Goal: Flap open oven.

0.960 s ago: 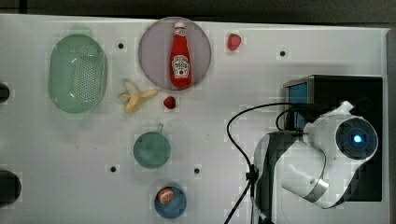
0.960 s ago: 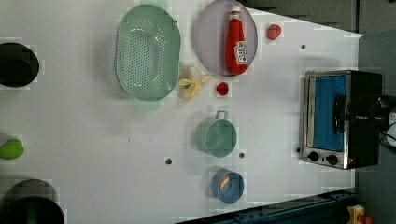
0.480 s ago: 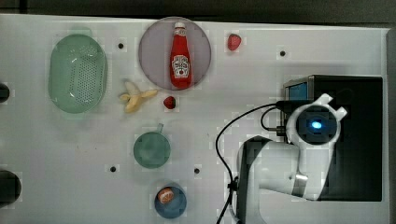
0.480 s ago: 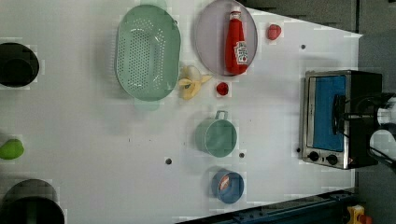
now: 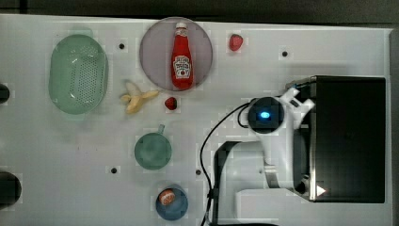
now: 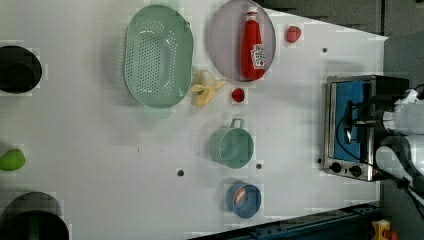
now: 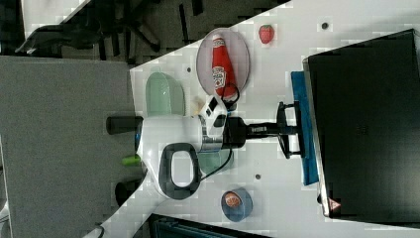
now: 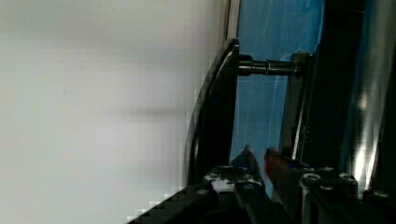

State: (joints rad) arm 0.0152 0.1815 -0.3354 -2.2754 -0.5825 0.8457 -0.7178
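1. Oven [image 5: 350, 136] first: it sits at the table's edge on the top view's right, a boxy appliance with a black top and a silver front frame. Its blue glass door [image 6: 351, 120] faces the cup [image 5: 153, 150] and the plate with the ketchup bottle [image 5: 181, 56].
2. You have the gripper [image 7: 289, 130] right at the door's bar handle [image 8: 212, 107]. In the right view the fingers [image 7: 283, 110] stand only slightly parted, bracketing the bar; whether they actually touch it I cannot tell.
3. Expect the body to be heavy and stiff, so it should stay planted when you pull, though it could slide on the smooth white table [image 5: 70, 165] if you jerk.
4. Treat the door as rigid but fragile: it is glass, so load only the bar, never the pane.
5. Take hold near the bar's middle, between its two standoffs [image 8: 266, 67], so the door does not twist.
6. Judge the hinge to be along the lower edge; pull outward and down in an arc, not straight.
7. Watch for slip, since the bar looks smooth and rounded.
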